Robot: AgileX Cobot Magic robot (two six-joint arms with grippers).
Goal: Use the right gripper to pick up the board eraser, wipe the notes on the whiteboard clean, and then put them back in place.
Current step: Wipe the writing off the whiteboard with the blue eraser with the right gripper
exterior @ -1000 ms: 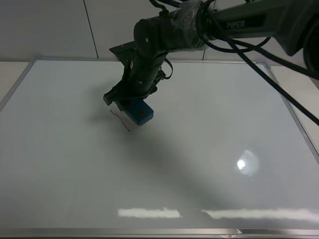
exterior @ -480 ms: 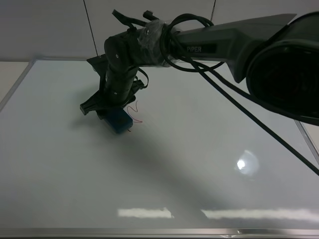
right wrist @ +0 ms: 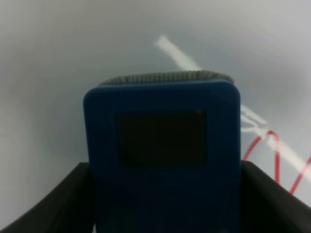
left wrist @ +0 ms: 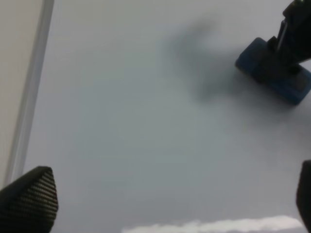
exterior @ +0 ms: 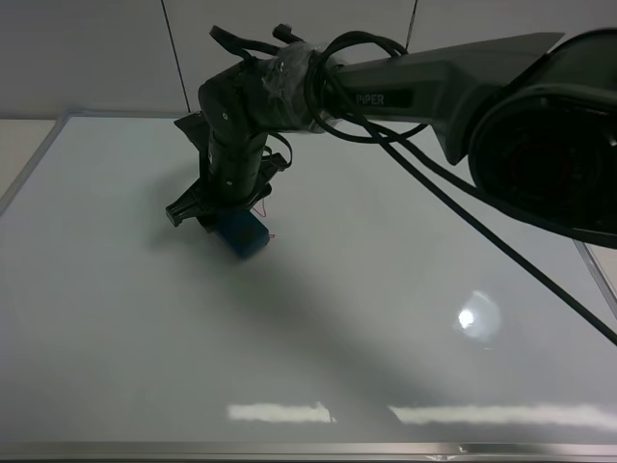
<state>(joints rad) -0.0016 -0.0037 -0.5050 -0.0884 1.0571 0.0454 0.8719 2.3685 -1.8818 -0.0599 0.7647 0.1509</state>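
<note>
The whiteboard [exterior: 405,289] fills most of the exterior high view. My right gripper [exterior: 229,218] reaches across to the board's left part. It is shut on the teal-blue board eraser [exterior: 242,234] and presses it onto the board. In the right wrist view the eraser [right wrist: 163,145] sits between the two black fingers [right wrist: 48,204]. The red notes [right wrist: 272,153] show beside it. In the exterior view only small red traces of the notes [exterior: 263,200] show by the eraser. The left wrist view shows the eraser [left wrist: 274,77] and my left gripper [left wrist: 170,199] open above bare board.
The board's silver frame [exterior: 241,449] runs along the near edge and also shows in the left wrist view [left wrist: 29,107]. A bright light glare [exterior: 469,318] lies on the board at the right. The right arm's cables [exterior: 501,251] hang over the board.
The right gripper swept the eraser left past the red notes, then back a little to the right onto them. Less of the red scribble shows now.
</note>
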